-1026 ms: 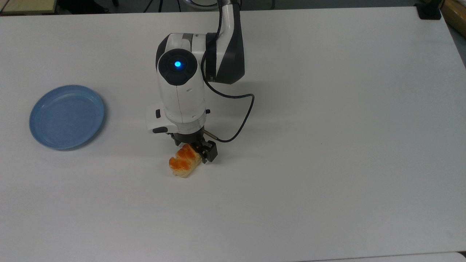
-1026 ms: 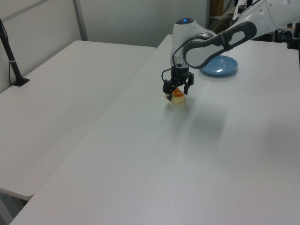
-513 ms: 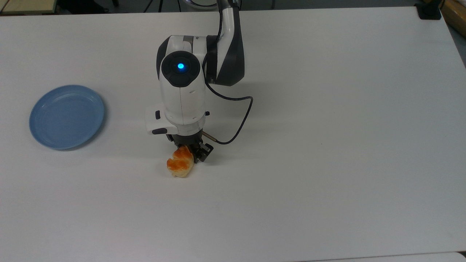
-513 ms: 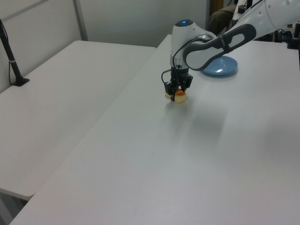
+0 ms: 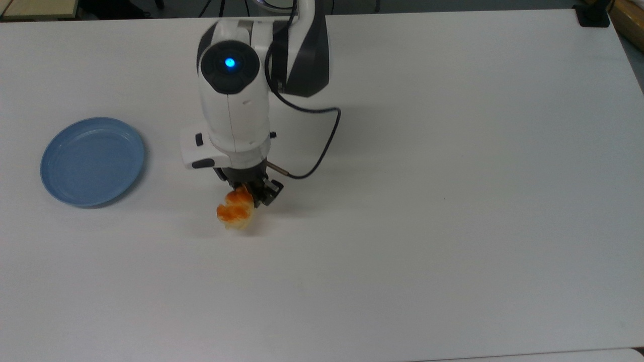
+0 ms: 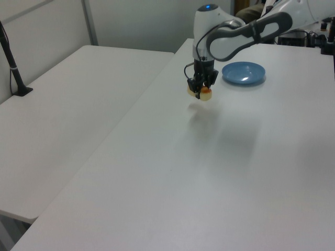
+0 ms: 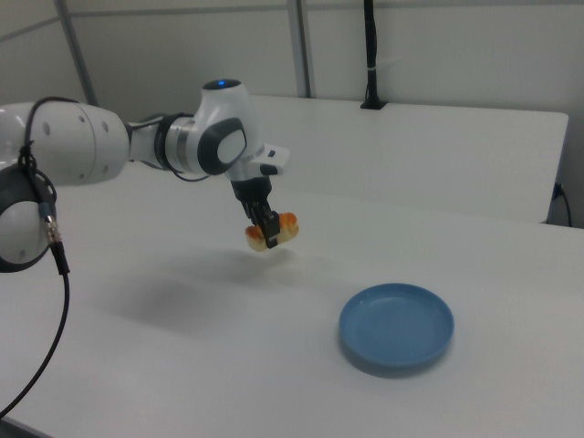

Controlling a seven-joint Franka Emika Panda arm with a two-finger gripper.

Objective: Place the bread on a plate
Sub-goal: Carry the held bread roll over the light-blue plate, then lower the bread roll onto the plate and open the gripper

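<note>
The black 2-finger tool [image 5: 250,195] [image 6: 202,89] [image 7: 269,233] is clamped on the small oblong cream bread roll with glossy orange-brown bumps [image 5: 234,211] [image 6: 204,93] [image 7: 274,228], holding it clear above the white desk [image 5: 453,201], its shadow on the surface below in the left view. The round, shallow light-blue plastic plate [image 5: 92,161] [image 6: 243,72] [image 7: 397,327] sits bare, well apart toward the top view's left.

No text, label, brand, number or sign can be read anywhere in these pictures.
</note>
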